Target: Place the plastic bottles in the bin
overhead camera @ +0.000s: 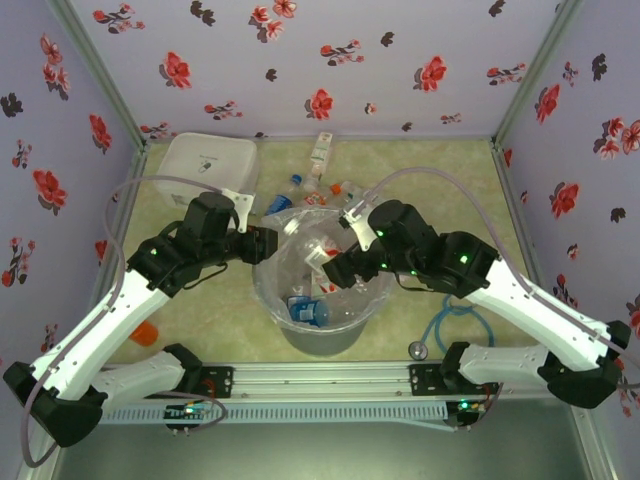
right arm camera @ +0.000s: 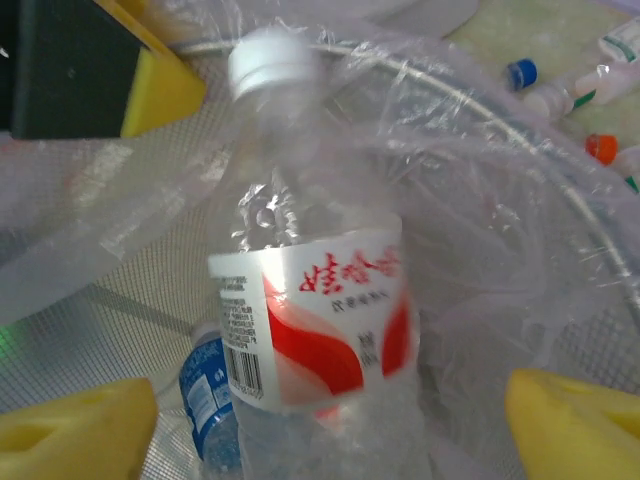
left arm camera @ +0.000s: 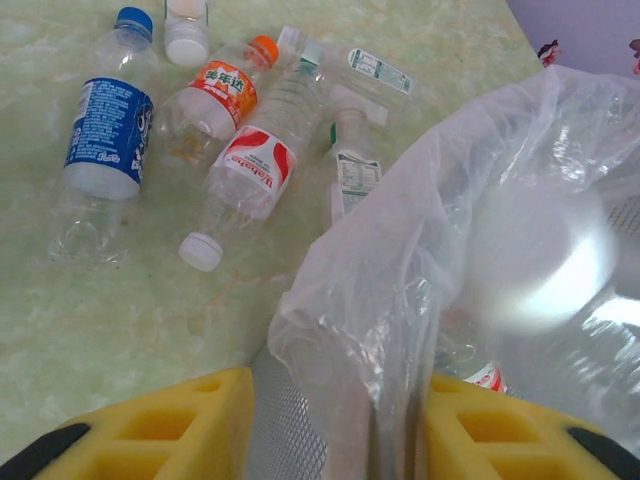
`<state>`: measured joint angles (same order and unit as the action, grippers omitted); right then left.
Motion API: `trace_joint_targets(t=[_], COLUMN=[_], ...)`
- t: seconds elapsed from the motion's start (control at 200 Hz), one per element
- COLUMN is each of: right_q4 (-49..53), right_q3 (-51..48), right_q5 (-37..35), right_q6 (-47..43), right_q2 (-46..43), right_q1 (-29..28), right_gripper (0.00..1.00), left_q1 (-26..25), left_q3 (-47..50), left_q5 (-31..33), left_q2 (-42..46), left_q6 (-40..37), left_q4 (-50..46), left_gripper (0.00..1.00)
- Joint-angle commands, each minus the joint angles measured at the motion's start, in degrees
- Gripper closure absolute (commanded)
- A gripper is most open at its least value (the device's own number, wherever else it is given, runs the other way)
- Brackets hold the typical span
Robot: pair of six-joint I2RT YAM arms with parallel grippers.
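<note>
Weight is no issue with the red-and-white-labelled bottle: it looks empty, thin-walled and crumpled toward its base. It should be very light, springy under pressure and slick on the bare clear plastic. The label band at mid-body is probably the best place to pinch, since the film offers some friction and the round body is fullest there. The neck under the white cap is firmer but narrow. Squeezing hard would only buckle it.

The bottle sits between the fingers of the right gripper, cap pointing away from the wrist. There are clear gaps to both yellow pads, so those jaws stand wide apart and hold nothing. It is inside the mouth of the bin, against the crinkly bag and above a blue-labelled bottle lying lower down. Whether it is resting or dropping is hard to say, as the cap is blurred.

The left gripper is spread too, straddling the bin's rim and bag without clearly pinching them. More bottles lie on the table just beyond the bin.
</note>
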<state>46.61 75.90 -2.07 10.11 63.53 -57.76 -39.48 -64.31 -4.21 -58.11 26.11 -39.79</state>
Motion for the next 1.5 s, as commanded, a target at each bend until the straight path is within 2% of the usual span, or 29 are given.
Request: trace_joint_targets(t=[0.0,0.2,0.355,0.455,0.535,0.665,0.75,0.885,0.975,1.07,1.2,1.29,1.5], right_q4=[-2.05,-3.21,-5.65,-6.24,-3.37,2.05,3.54,5.30,2.36,-0.80,-4.00,-8.15,-13.18], right_q3=[-0.06,0.39,0.04,0.55,3.57,8.65,9.08,5.79,0.36,-3.31,-2.33,-1.41,-0.04], right_q5=[-1.90,-5.08,-3.17,-0.30,1.69,0.31,0.35,-0.33,2.18,4.89,4.00,3.67,-1.88], right_q6=[-0.35,-0.10,0.85,1.09,-0.09,-3.47,-4.51,-4.63,-2.94,-1.19,-0.79,-0.84,-1.79], right_q2=[-1.99,-3.86,-5.82,-5.03,-0.66,7.86,11.51,14.56,13.63,12.24,8.75,4.70,-5.47], right_q1=[0.10,1.17,3.54,4.05,3.86,1.93,1.52,0.68,0.59,0.55,0.55,0.65,1.52], right_gripper=[0.06,0.06,0.07,0.13,0.22,0.36,0.41,0.46,0.49,0.50,0.49,0.45,0.39], left_q1=[-0.27,-0.34,-0.34,-0.64,-0.70,-0.86,-0.98,-0.95,-0.95,-1.03,-0.99,-1.05,-1.21], left_q3=[0.24,1.10,1.11,1.21,0.95,0.46,0.49,0.87,0.59,0.19,-0.52,-1.06,-0.52], left_q5=[2.10,2.00,1.95,1.66,1.43,1.31,1.31,2.00,2.62,2.75,1.80,1.48,1.31], left_q2=[0.27,0.37,0.23,0.12,-0.32,-0.77,-0.51,0.48,0.69,-0.08,-2.16,-3.30,-2.52], left_q6=[0.33,0.60,1.06,1.21,1.06,0.96,1.31,1.29,0.75,0.57,0.09,-0.09,0.43], left_q4=[0.59,1.20,1.51,2.23,2.73,3.40,3.14,2.52,2.30,2.74,3.56,3.67,3.93], left_gripper=[0.58,0.59,0.60,0.61,0.62,0.63,0.63,0.63,0.63,0.64,0.64,0.64,0.64])
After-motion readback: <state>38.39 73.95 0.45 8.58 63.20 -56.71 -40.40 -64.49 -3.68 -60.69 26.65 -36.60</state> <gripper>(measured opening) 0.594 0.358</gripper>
